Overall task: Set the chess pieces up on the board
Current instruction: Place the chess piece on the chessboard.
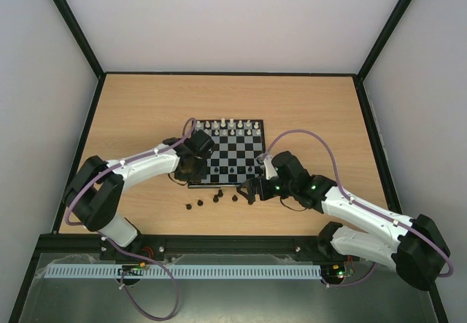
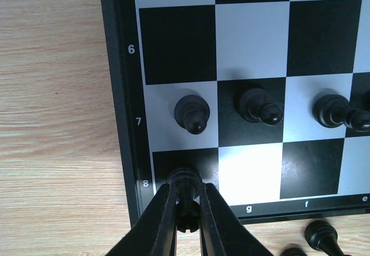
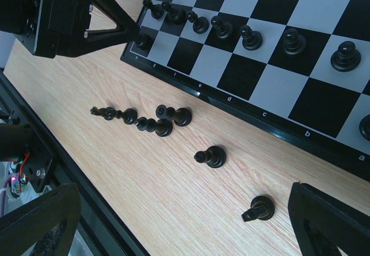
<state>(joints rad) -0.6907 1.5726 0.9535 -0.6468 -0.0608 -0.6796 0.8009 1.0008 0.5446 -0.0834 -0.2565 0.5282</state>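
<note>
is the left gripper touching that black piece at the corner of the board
Touching. The left wrist view shows the left gripper clamped against both sides of the black piece, with no gap.

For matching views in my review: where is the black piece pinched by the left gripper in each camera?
Top external: not visible, hidden under the left gripper at the board's near-left corner.
Left wrist: black piece bottom centre, between the fingers, at the corner square.
Right wrist: black piece upper left, at that gripper's fingertips.
Shared landmark: the row of black pawns beside that corner.
</note>
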